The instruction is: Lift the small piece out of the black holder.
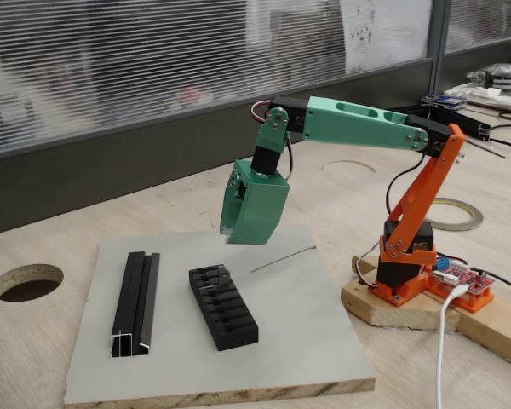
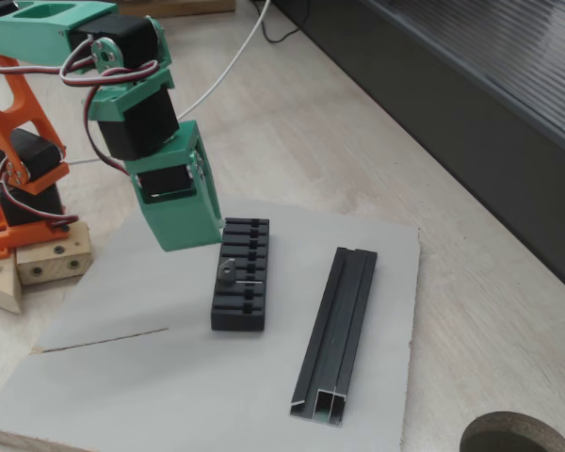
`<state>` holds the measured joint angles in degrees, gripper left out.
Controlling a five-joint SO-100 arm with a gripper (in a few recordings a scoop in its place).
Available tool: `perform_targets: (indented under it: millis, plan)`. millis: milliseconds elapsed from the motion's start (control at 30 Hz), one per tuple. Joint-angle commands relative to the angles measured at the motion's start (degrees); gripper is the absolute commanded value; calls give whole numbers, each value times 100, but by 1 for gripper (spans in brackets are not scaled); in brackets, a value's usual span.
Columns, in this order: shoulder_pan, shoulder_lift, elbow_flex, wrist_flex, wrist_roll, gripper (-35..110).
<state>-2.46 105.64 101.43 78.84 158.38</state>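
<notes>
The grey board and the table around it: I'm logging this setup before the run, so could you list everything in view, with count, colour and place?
Black holder: one, black, slotted, mid-board.
Small piece: one, dark grey, sitting in a slot of the holder.
Grooved rail: one, black, long and thin, lying on the board beside the holder, apart from it.
Board: one, grey top with a pale wooden edge, flat on the table.
Table: one, light wood, with a round hole off the board.
Tape ring: one, pale, on the table behind the arm.
Wooden base: one, pale, under the arm.
Arm: one, green and orange.
Gripper: one, green, above the holder's far end; its fingers are hidden.
</notes>
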Motion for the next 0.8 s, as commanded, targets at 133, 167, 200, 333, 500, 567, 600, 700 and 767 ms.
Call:
perform_targets:
  millis: [133, 167, 200, 333, 500, 567, 600, 700, 767]
  plan:
    - [-88, 141, 9, -26, 79, 35]
    - [-88, 141, 9, -26, 79, 35]
    - [-88, 132, 9, -26, 79, 35]
    - [-88, 105, 26, -26, 26, 35]
    - [-105, -290, 202, -44, 18, 35]
    - [-123, -316, 141, -44, 18, 35]
    - [-185, -325, 141, -44, 18, 35]
    - [-404, -325, 158, -53, 18, 35]
    - [-448, -325, 141, -62, 18, 35]
